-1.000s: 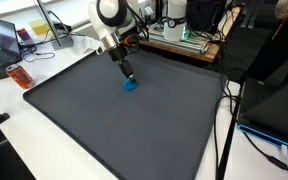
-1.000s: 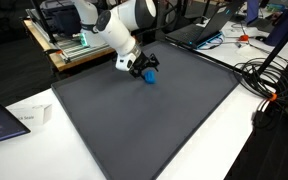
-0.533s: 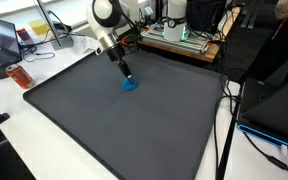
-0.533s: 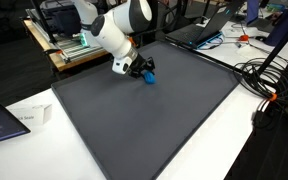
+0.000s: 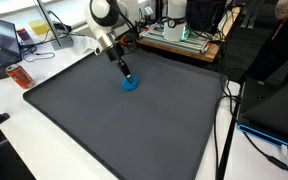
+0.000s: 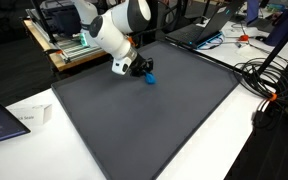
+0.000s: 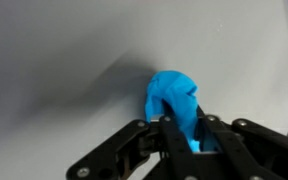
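Note:
A small crumpled blue cloth (image 7: 174,100) lies on the dark grey mat (image 5: 114,130). In the wrist view my gripper (image 7: 187,135) comes in from below and is shut on the near end of that cloth, which bunches up between the black fingers (image 7: 172,140). In both exterior views the blue cloth (image 5: 130,85) (image 6: 150,76) sits near the far part of the mat, with the gripper (image 5: 128,77) (image 6: 144,70) right on it and the white arm (image 6: 114,30) leaning over from behind.
A laptop (image 5: 4,45) and an orange object (image 5: 19,76) lie on the white table beside the mat. A wood and metal stand is behind it. Cables (image 6: 269,70) trail along a mat edge. A white box (image 6: 29,117) lies near a mat corner.
The jaws have closed onto the blue cloth over the last second. The arm has barely shifted, and the cloth stays at the same spot on the mat.

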Robot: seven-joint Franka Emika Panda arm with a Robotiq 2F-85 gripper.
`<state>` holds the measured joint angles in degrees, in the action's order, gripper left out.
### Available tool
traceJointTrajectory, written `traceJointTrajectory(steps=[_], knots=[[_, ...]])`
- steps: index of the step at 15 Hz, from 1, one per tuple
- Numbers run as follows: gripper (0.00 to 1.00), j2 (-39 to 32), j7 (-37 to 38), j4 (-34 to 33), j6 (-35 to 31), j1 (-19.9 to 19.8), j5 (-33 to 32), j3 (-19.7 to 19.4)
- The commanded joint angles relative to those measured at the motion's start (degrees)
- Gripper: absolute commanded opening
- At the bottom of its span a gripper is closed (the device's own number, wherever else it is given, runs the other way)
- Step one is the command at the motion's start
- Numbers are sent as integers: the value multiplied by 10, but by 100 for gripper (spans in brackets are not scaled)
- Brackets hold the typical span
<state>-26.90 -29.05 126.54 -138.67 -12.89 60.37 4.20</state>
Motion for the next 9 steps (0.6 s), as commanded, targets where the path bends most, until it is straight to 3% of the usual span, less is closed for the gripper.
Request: traceJointTrajectory(steps=[1, 2, 3, 4, 8, 9], knots=[[12, -6, -11, -11, 15, 12, 17, -9], [19, -6, -10, -11, 15, 13, 16, -9], [7, -6, -10, -12, 14, 13, 16, -9], [3, -5, -9, -12, 14, 14, 15, -10], [2, -4, -7, -12, 12, 18, 12, -11], [33, -3, -7, -12, 13, 20, 8, -11]])
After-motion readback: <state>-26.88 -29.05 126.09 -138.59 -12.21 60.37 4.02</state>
